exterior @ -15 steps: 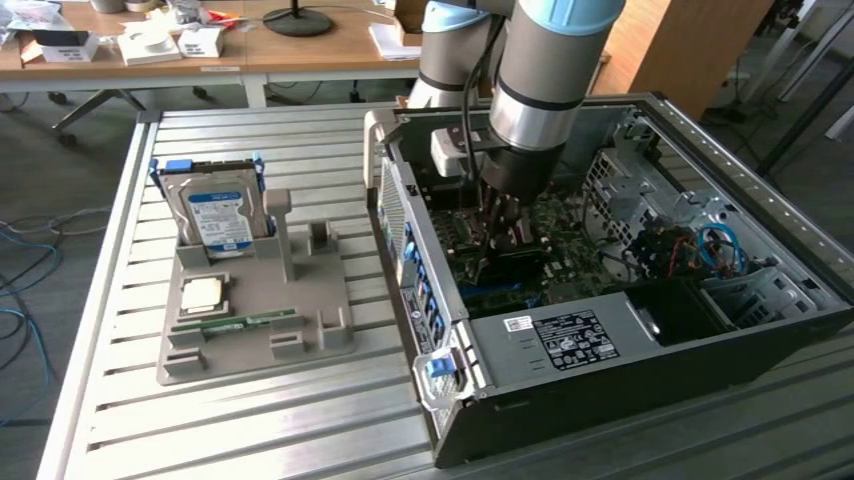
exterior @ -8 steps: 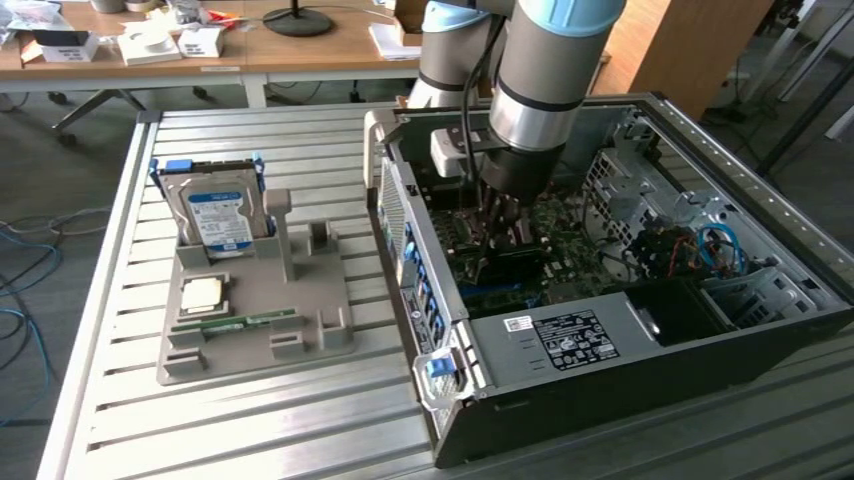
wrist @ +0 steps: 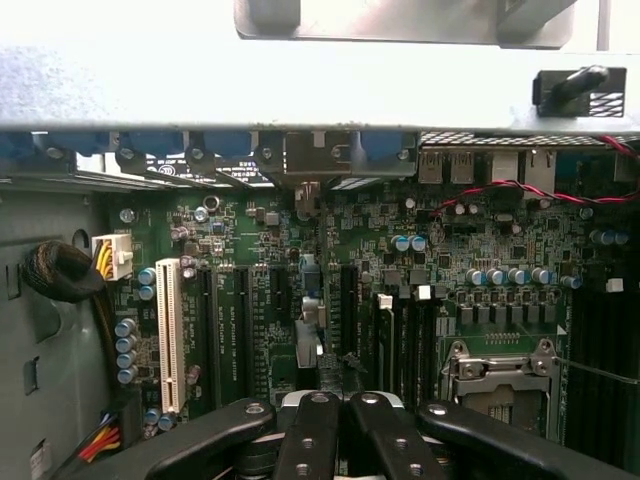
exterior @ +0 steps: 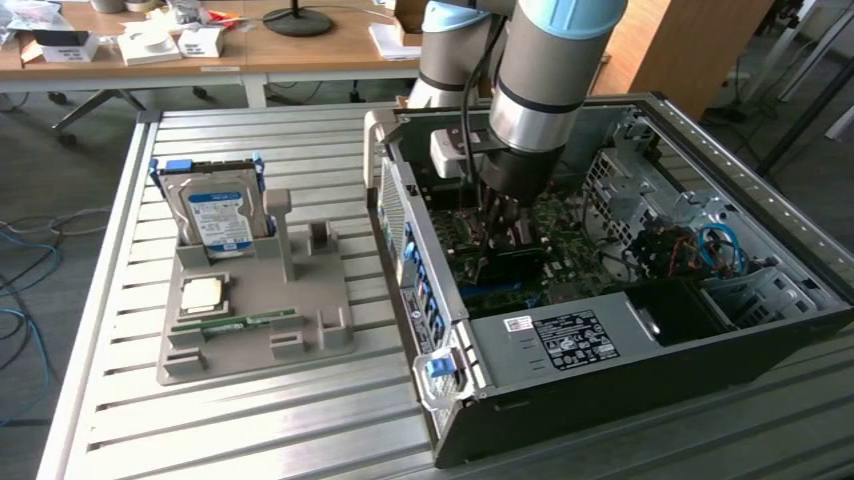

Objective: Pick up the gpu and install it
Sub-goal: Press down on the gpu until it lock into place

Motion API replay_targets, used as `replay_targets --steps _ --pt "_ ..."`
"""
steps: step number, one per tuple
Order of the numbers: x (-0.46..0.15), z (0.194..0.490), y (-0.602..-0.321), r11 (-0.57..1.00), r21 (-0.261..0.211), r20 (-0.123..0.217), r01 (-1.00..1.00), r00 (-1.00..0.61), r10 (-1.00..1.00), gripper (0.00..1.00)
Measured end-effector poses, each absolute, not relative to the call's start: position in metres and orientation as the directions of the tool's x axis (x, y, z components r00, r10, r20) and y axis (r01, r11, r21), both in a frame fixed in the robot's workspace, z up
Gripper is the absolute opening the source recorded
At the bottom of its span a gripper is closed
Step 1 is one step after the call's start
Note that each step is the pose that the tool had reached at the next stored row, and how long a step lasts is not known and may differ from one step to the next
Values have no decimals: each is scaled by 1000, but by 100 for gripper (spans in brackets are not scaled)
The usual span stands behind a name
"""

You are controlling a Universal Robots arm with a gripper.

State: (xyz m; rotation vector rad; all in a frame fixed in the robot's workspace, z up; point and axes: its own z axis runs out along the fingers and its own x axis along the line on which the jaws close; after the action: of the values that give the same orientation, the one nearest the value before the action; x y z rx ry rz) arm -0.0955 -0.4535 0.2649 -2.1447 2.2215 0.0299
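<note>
grey floor (exterior: 40,160) around a slatted metal table (exterior: 240,420), wooden desks (exterior: 294,50) behind.

Grey-and-blue jointed robot arm (exterior: 541,70) descends steeply from above, its wrist pointing straight down. The black multi-link metal gripper (exterior: 507,222) hangs vertical below the wrist. In the wrist view, the gripper's inner black fingers (wrist: 310,440) meet side by side, jaws closed together.
</note>
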Motion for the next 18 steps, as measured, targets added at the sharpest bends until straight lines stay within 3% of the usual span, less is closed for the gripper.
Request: replay_targets --steps 18 --pt "-95 273 -454 36 -22 -55 -999 -34 -998 11"
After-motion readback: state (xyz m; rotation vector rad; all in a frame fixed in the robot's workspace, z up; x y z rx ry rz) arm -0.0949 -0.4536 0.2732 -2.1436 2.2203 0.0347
